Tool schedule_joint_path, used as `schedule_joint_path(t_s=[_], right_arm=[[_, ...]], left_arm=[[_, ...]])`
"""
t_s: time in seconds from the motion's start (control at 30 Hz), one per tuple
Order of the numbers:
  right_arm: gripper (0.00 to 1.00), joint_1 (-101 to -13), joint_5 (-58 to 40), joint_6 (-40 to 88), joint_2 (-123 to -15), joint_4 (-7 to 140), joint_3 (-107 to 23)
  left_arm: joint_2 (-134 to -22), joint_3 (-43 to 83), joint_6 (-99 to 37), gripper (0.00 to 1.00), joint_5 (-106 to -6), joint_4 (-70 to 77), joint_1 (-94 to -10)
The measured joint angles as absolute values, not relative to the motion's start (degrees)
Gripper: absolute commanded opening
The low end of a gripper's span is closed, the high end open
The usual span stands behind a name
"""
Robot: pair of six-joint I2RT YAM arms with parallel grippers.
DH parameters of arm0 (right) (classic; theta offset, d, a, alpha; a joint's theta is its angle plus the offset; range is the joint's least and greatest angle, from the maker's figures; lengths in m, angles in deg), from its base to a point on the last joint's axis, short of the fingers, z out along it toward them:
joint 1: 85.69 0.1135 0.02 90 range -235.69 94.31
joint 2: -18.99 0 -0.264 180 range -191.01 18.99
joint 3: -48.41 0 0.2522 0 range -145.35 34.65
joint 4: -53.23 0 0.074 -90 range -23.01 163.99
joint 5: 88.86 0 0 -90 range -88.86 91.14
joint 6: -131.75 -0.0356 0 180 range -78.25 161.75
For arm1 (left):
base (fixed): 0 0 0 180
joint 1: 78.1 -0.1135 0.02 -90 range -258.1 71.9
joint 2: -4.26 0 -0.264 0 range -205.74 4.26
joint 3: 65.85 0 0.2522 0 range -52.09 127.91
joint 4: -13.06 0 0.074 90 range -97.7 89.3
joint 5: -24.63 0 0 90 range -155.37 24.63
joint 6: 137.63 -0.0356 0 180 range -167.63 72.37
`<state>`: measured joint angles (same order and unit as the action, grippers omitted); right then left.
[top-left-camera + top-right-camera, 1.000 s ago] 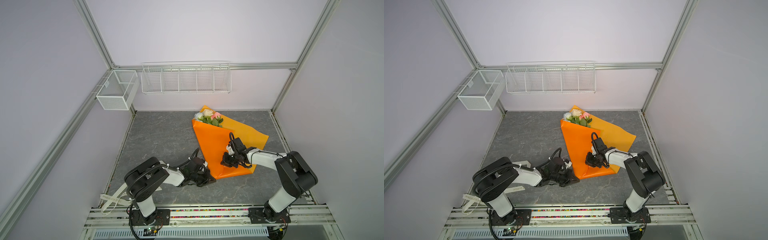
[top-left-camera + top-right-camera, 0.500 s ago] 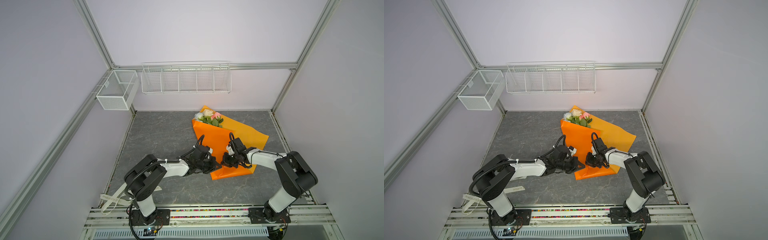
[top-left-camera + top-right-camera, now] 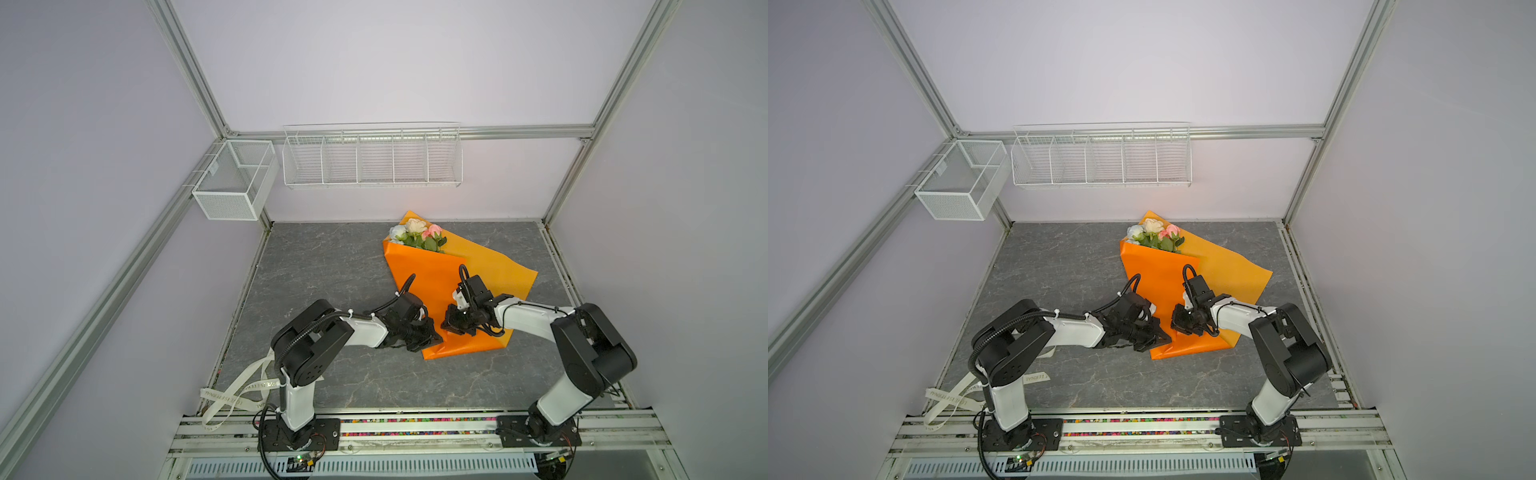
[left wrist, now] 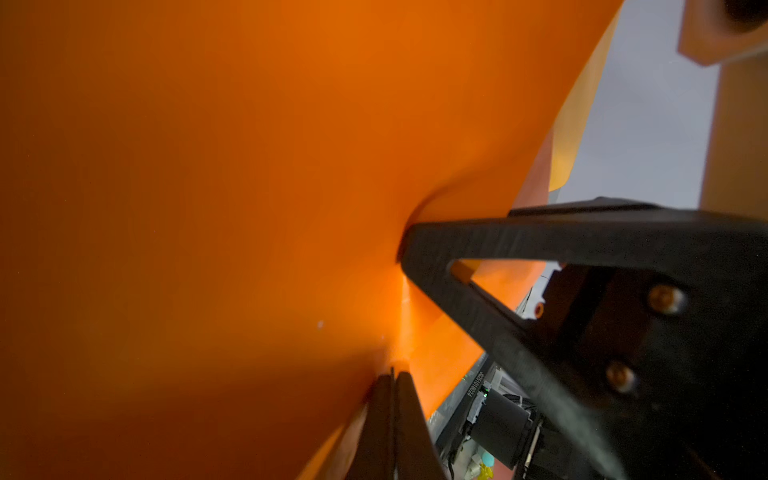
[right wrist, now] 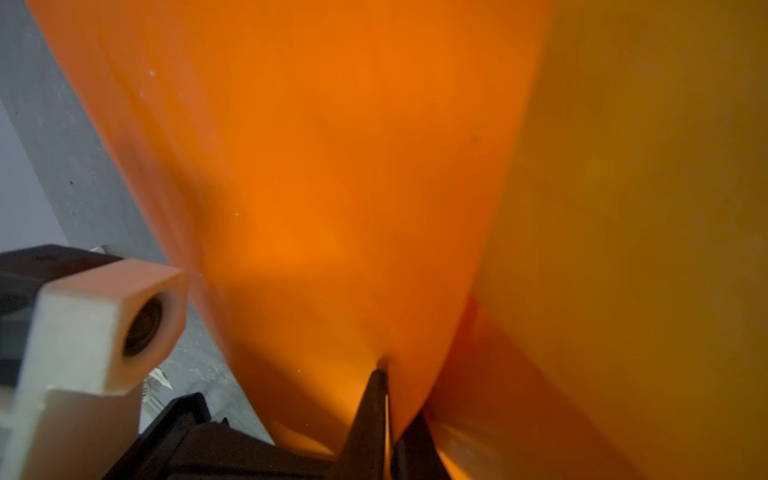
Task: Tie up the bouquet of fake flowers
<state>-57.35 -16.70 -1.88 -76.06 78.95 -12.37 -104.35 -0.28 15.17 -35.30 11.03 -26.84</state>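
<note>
Two white wire containers hang on the walls: a mesh basket point(image 3: 232, 183) on the left wall and a long rack point(image 3: 372, 160) on the back wall, split into five compartments. The one bouquet point(image 3: 417, 235) lies on the table point(image 3: 332, 270) towards the back, right of the middle. I count three rose heads showing, pale, cream and pink, with green leaves, all sitting in a folded sheet of orange paper point(image 3: 419, 274). Two arms reach in low to the paper's near end. The left gripper point(image 3: 432, 340) is pressed together, pinching the paper's edge. The right gripper point(image 3: 449, 326) has its fingers point(image 5: 368, 415) close about a fold, a thin slit between them; I cannot tell whether it grips. One lettered cream ribbon point(image 3: 232, 399) lies looped at the near left corner by the left arm's base. The table is grey and marbled, the walls pale lilac, framed in aluminium.
</note>
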Motion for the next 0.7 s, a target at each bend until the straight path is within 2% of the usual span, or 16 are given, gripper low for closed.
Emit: schedule_joint_path(t_s=[0.23, 0.47, 0.7], right_arm=[[0.47, -58.5, -14.7, 0.1, -68.7, 85.2, -13.2], [0.56, -69.3, -12.9, 2.6, -54.4, 91.2, -9.5], [0.61, -85.0, -14.8, 5.7, -49.0, 97.9, -0.1]], left_arm=[[-105.1, 0.8, 11.6, 0.0, -35.4, 7.1, -26.7], [-107.4, 7.1, 7.5, 0.0, -33.5, 3.7, -25.5], [-111.2, 11.4, 4.9, 0.0, -29.2, 3.1, -24.7]])
